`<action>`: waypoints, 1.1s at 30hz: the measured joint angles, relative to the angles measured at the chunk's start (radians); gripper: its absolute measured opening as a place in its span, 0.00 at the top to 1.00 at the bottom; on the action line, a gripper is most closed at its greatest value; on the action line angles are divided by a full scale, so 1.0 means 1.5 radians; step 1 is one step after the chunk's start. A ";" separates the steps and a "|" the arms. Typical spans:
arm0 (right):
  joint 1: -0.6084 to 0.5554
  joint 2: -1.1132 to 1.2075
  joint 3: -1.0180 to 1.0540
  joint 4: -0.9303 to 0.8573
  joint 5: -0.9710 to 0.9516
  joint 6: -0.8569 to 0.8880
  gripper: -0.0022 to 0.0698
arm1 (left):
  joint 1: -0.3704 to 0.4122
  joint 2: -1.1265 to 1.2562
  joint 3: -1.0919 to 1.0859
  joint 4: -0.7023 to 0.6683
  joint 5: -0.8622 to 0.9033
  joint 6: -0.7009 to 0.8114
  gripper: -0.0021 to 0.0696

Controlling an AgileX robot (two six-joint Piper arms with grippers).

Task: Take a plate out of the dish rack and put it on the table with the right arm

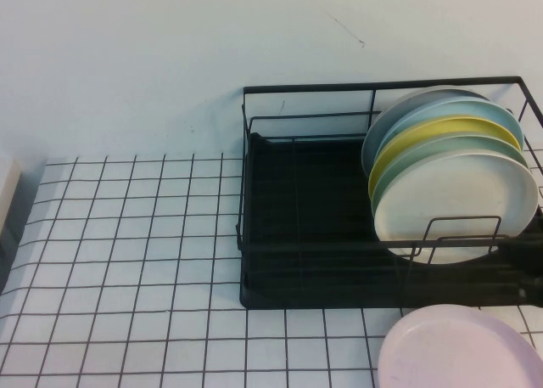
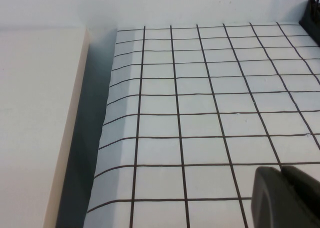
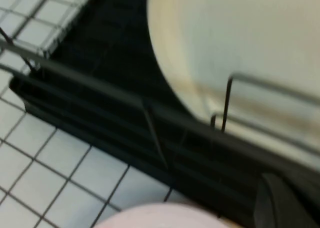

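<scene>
While the pink plate was already outside the dish rack, your right end effector was closed, its hold unclear; left end effector parked over the desk.

A lab-like mock kitchen: gridded table, bare wall, dish rack of plates.

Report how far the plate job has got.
Done: the pink plate is out of the dish rack, in front of it at the table's near edge. In hand: the right gripper is shut just above that plate; whether it grips it is unclear. Left: confirm the plate rests flat, then withdraw. The left gripper idles over bare table.
</scene>
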State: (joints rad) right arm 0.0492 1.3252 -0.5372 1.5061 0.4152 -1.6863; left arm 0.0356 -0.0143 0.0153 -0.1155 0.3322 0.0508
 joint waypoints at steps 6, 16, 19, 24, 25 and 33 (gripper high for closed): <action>0.000 -0.195 -0.019 -0.087 0.010 -0.037 0.97 | 0.000 0.000 0.000 0.000 0.000 0.000 0.98; 0.000 -0.455 -0.020 -0.142 0.010 -0.021 0.97 | 0.000 0.000 0.000 0.000 0.000 0.000 0.98; 0.000 -0.513 -0.020 -0.170 0.025 0.000 0.97 | 0.000 0.000 0.000 0.000 0.000 0.000 0.98; 0.000 -0.592 -0.020 -0.201 0.073 0.060 0.97 | 0.000 0.000 0.000 0.000 0.000 0.000 0.98; 0.000 -0.602 -0.020 -0.202 0.079 0.063 0.97 | 0.000 0.000 0.000 0.000 0.000 0.000 0.98; 0.000 -0.651 -0.020 -0.207 0.104 0.071 0.97 | 0.000 0.000 0.000 0.000 0.000 0.000 0.98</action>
State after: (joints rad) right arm 0.0492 0.3489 -0.5678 1.1963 0.5716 -1.5794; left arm 0.0356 -0.0143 0.0153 -0.1155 0.3322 0.0508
